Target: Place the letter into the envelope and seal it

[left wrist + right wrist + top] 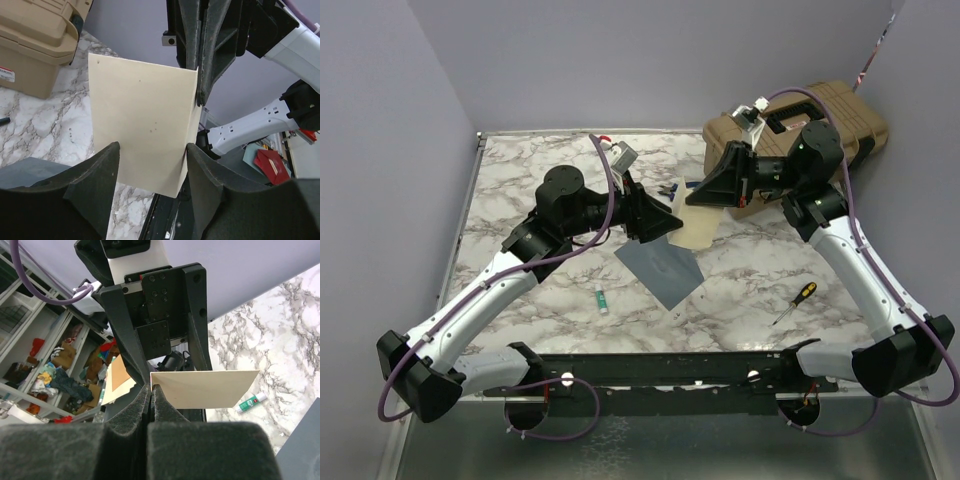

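The cream letter hangs above the marble table between the two arms. My right gripper is shut on one edge of it; in the right wrist view the pads pinch the sheet. My left gripper is open, and in the left wrist view its fingers stand either side of the letter's lower end without pressing it. The grey-blue envelope lies flat on the table below the letter; a corner shows in the right wrist view.
A tan toolbox stands at the back right, close behind the right gripper. A screwdriver lies at the front right. A green glue stick lies left of the envelope. Small items lie near the back edge.
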Controlling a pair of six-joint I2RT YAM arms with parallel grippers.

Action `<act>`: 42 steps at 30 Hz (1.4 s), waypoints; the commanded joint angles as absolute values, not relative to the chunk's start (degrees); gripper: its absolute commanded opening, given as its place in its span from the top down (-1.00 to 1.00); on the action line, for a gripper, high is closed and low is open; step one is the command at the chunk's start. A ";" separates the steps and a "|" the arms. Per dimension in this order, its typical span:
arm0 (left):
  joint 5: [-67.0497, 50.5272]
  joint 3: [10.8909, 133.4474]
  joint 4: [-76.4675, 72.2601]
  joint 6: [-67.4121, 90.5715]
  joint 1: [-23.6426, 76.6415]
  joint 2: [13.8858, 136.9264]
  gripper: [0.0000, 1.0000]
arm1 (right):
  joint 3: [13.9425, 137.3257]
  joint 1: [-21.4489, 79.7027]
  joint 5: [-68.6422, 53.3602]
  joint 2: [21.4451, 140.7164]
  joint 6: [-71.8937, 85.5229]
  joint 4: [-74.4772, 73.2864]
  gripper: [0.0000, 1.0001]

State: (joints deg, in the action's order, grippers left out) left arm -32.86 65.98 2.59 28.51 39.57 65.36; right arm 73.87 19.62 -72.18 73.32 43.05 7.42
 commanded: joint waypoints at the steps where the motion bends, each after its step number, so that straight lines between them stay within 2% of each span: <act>1: -32.24 65.57 -1.47 29.27 39.95 65.03 -0.12 | 74.58 20.56 -68.59 74.14 45.07 6.02 0.99; 10: -32.33 64.74 -1.58 29.79 40.03 65.65 0.03 | 76.40 20.74 -61.35 75.48 45.22 -2.12 0.99; 21: -30.75 63.29 -1.51 30.14 40.02 66.13 0.29 | 75.71 20.70 -60.06 75.93 49.39 1.67 0.99; 22: -30.12 63.28 -1.50 30.19 40.05 66.17 0.29 | 75.68 20.74 -60.13 75.94 49.56 1.67 0.99; 25: -27.69 63.33 -1.41 30.77 40.03 66.34 -0.01 | 75.44 20.74 -60.14 75.89 49.98 1.96 0.99; 28: -27.26 63.75 -1.49 31.34 40.08 67.16 -0.17 | 75.00 20.78 -60.13 75.85 50.58 2.88 0.99; 33: -29.01 64.17 -1.49 32.60 40.54 69.10 -0.19 | 74.55 20.99 -60.22 75.94 51.77 4.51 0.99; 35: -29.59 64.09 -1.45 33.16 40.68 69.73 -0.11 | 74.60 21.11 -60.13 76.13 52.24 4.91 1.00; 42: -27.73 63.72 -0.96 32.86 40.69 68.38 0.38 | 76.28 21.23 -58.21 76.45 47.39 -2.73 0.99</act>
State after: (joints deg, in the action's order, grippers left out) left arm -29.17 63.83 -0.71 33.10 40.45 69.84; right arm 74.63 20.82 -60.45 75.94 50.81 2.63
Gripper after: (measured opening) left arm 0.353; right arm 0.005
